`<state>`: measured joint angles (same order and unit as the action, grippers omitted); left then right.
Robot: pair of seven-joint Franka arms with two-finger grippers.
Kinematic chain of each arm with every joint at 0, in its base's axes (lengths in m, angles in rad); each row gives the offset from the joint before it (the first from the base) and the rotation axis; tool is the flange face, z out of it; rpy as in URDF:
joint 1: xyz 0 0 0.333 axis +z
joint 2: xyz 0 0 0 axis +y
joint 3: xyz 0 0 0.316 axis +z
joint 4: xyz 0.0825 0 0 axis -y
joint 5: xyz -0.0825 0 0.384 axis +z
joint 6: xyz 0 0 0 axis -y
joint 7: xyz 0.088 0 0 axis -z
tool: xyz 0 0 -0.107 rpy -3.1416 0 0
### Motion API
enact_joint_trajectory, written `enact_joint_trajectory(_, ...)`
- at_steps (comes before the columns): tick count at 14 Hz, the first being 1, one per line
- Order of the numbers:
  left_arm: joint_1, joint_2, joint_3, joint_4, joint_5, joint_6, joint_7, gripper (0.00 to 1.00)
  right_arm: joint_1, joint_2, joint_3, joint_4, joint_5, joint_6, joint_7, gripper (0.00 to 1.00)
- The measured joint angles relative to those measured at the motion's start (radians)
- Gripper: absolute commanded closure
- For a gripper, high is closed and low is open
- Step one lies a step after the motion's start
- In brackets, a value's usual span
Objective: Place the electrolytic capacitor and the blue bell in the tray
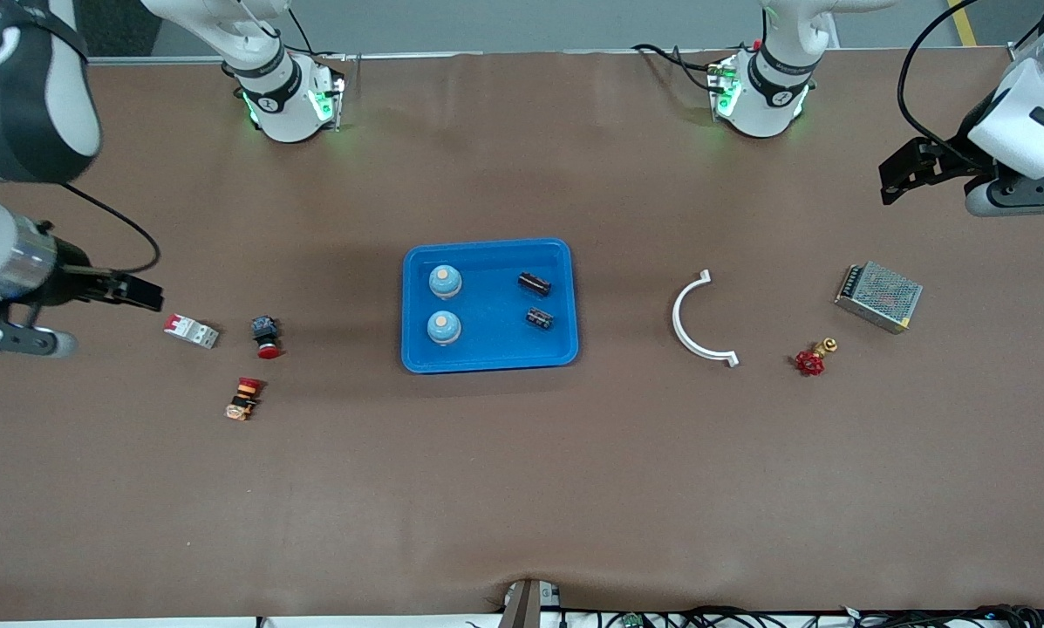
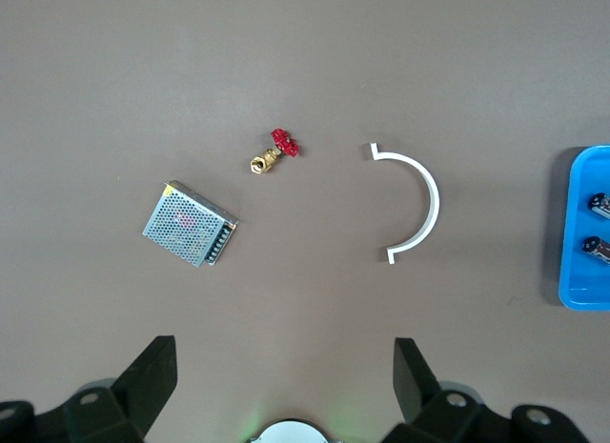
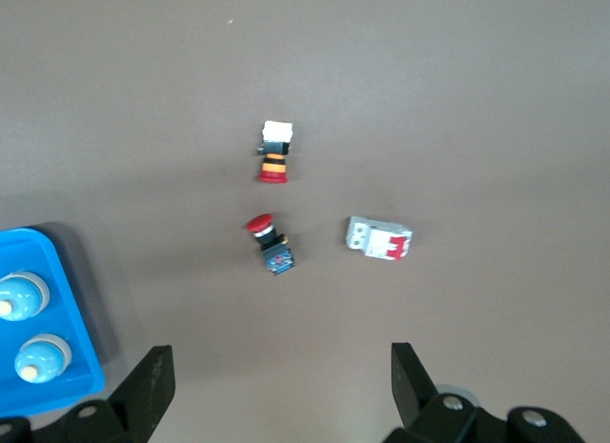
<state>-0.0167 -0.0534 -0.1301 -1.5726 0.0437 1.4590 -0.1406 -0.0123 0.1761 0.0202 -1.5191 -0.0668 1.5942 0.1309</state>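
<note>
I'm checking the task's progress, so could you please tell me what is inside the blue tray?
The tray holds two blue bells toward the right arm's end and two black electrolytic capacitors toward the left arm's end. Nothing covers them; whatever lies beneath each stays hidden.

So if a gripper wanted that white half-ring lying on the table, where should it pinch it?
Probably at the middle of the white half-ring's curved band, coming straight down from above with one finger inside the arc and one outside. It lies flat, the band is thin, and nothing crowds it. The left gripper, open, waits at that end.
</note>
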Motion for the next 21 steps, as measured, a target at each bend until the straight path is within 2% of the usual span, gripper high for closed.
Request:
enact_joint_trajectory(3,0.0,-0.001,-0.005,0.0,0.0,0.0,0.0,0.0,-0.013,-0.048,-0.038,-0.003,0.001,-0.004,-0.062,0.0)
enact_joint_trajectory(12,0.002,-0.013,-0.005,0.003,0.0,0.0,0.0,0.0,-0.017,-0.127,-0.042,-0.009,0.021,0.0,-0.065,0.0)
enact_joint_trajectory(21,0.006,-0.013,0.002,0.021,0.0,0.0,0.0,0.0,-0.017,-0.142,-0.04,0.116,0.028,-0.055,-0.064,0.0)
